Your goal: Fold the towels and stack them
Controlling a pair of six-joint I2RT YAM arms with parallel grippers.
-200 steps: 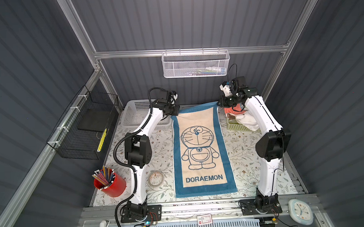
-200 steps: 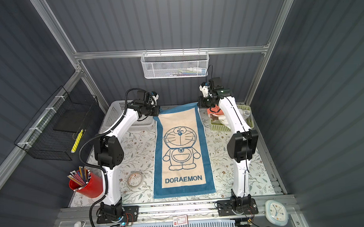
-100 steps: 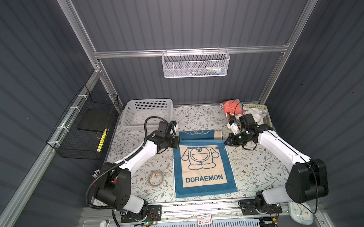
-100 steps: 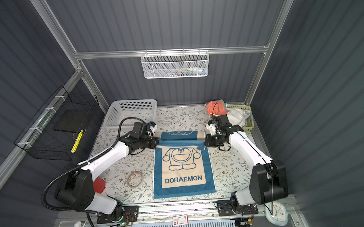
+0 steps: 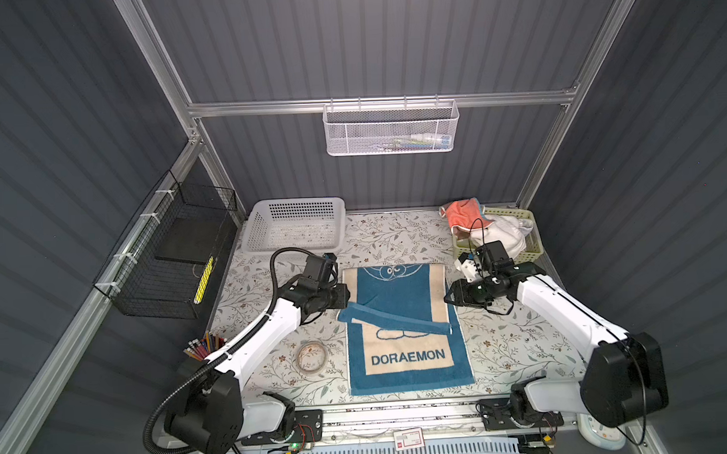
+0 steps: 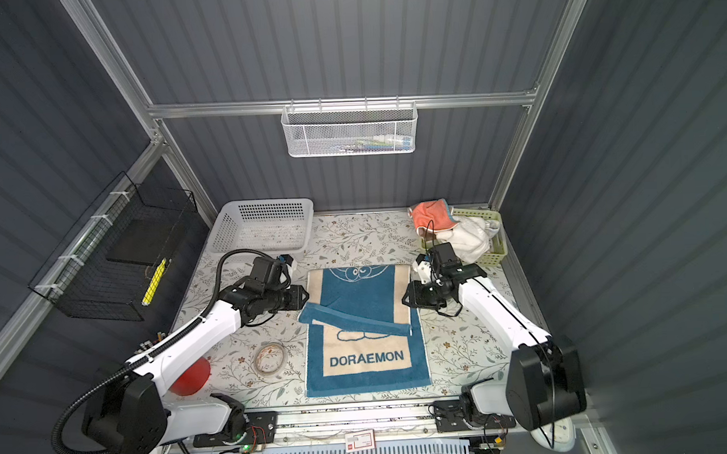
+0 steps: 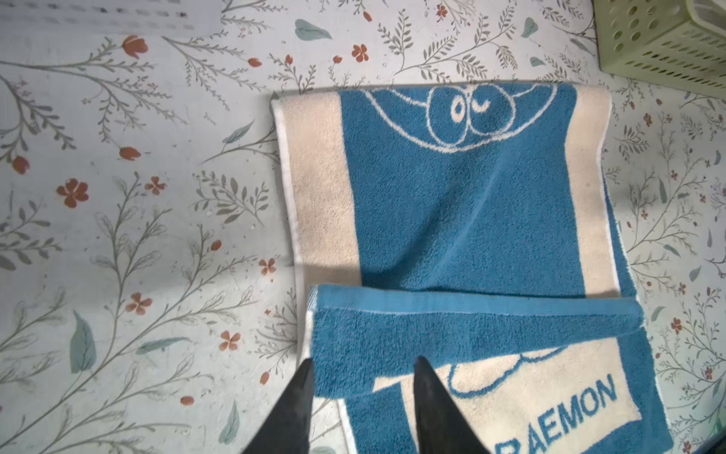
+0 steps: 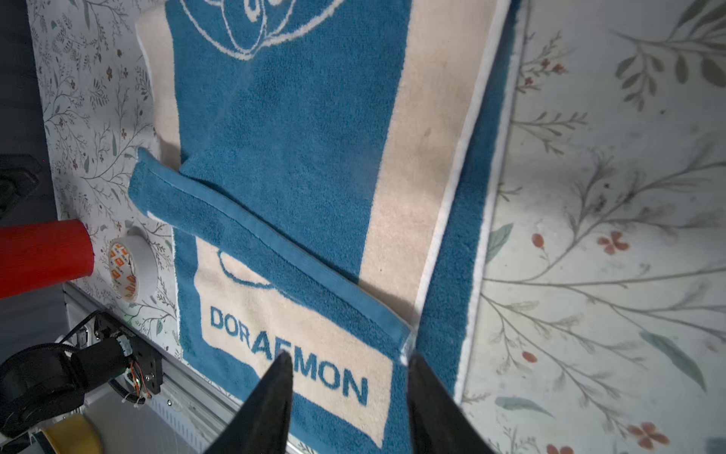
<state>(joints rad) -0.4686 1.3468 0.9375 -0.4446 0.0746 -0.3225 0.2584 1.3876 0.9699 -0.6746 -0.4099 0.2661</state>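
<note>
Left hand [image 7: 363, 363]: fingers stood spread and empty, tips at the flap corner of the blue towel [image 5: 397, 293]. The towel lay mid-desk, far half folded forward, edge skewed. Right hand [image 8: 347, 355]: spread, empty, over the towel's right edge. Desk [image 5: 395, 239]: floral cover; white basket [image 5: 294, 202] far left; green basket [image 5: 535, 251] far right held the coral towel [image 5: 463, 216] and white towel [image 5: 503, 235]. Walls [image 5: 389, 48] were grey and ribbed.

Counter [image 5: 395, 239] open along the far edge between white basket [image 5: 256, 234] and green basket [image 5: 531, 249]; tape roll [image 5: 311, 355] blocks the front-left strip beside the towel [image 5: 397, 289]; front-right strip bare.
</note>
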